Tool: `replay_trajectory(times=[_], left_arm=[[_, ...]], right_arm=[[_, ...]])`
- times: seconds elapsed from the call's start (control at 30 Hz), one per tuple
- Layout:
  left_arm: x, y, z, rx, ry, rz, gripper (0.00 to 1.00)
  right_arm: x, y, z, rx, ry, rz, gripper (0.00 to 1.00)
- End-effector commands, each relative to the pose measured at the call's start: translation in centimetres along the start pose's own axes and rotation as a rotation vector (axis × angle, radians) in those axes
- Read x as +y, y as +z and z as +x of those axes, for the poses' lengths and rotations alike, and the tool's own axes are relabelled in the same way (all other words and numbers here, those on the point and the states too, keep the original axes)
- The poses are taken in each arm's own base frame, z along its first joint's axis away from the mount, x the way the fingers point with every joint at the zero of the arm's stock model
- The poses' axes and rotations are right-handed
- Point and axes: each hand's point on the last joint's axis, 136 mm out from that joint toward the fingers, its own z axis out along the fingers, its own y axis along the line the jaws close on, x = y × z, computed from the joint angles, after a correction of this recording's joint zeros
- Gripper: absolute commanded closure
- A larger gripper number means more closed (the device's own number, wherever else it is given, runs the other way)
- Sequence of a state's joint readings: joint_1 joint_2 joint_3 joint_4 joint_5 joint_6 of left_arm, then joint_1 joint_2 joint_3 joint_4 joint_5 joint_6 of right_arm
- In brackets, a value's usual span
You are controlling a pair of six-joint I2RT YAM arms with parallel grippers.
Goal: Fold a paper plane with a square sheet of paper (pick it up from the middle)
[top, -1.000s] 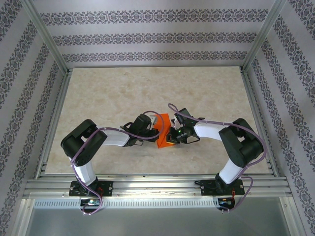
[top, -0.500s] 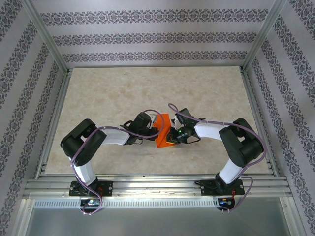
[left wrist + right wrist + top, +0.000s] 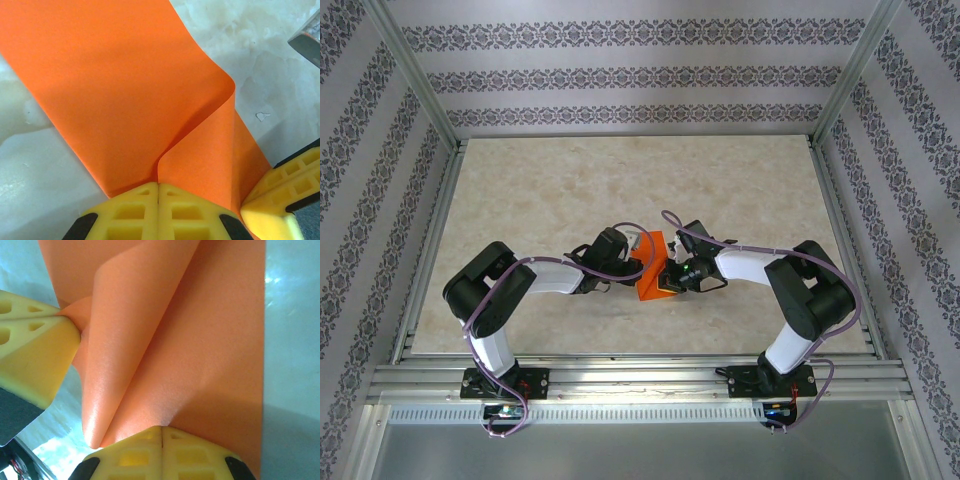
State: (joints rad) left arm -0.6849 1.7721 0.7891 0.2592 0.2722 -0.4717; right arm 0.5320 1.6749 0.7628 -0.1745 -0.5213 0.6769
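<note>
Square sheet of thin bright orange paper (image 3: pixel 125 90), bowed between fully closed left gripper (image 3: pixel 158 192) and right gripper (image 3: pixel 161 435); diverging pulls may tear it.

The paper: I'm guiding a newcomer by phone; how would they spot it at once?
On the marbled table, look to the middle. There the left pincer and right pincer each pinch the paper, which is bowed into a loose fold. It alone is bright orange, thin and plain.
</note>
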Motion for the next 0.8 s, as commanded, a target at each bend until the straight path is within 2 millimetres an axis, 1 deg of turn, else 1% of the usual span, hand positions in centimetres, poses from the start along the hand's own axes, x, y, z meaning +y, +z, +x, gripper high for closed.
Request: replay_trajectory(times=[0.0,0.13,0.27,0.37,0.47,0.77], left_arm=[[0.28,-0.16,-1.34,-0.022,0.026,-0.014,1.0],[0.58,-0.27,-1.31,-0.015,0.015,-0.034,1.0],[0.51,-0.89,-1.77,-0.065,0.015,-0.025,1.0],[0.56,-0.74,-1.46,-0.03,0.018,-0.034,1.0],[0.53,-0.46,-1.36,-0.039,0.01,-0.022,1.0],[0.18,-0.19,-1.77,-0.053,0.015,-0.002,1.0]], right_arm=[[-2.86,0.44,1.11,0.034,0.043,0.088,1.0],[-2.94,0.43,1.13,0.034,0.045,0.089,1.0],[-2.87,0.39,1.06,0.033,0.044,0.085,1.0],[-2.78,0.36,1.04,0.034,0.043,0.083,1.0],[-2.78,0.37,1.07,0.035,0.042,0.082,1.0],[-3.0,0.43,1.21,0.04,0.043,0.086,1.0]])
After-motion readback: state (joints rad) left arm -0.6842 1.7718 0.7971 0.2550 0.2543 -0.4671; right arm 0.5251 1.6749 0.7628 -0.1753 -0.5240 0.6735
